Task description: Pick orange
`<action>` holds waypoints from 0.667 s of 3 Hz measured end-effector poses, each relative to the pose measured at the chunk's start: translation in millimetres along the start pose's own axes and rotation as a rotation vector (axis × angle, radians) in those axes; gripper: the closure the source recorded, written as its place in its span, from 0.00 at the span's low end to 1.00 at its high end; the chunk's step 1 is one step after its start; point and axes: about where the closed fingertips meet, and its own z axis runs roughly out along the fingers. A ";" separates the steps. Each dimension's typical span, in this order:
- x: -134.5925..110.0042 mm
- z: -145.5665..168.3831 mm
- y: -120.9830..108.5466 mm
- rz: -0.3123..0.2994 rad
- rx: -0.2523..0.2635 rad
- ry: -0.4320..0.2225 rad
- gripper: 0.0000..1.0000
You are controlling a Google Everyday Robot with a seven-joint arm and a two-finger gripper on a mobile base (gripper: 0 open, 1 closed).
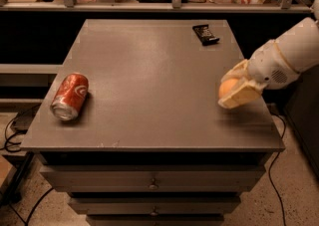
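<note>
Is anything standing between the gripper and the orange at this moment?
Nothing visible does. The gripper, near the right edge of the table, has its jaws closed on either side of the orange. The soda can and the dark wrapper lie well away.

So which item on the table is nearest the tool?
The orange, gripped in the tool at the right edge; the red can lies far left, the dark bar farther back.
</note>
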 end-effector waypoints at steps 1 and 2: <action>-31.4 -44.9 -14.8 -0.060 0.075 -0.037 0.99; -64.9 -92.1 -28.6 -0.125 0.151 -0.088 1.00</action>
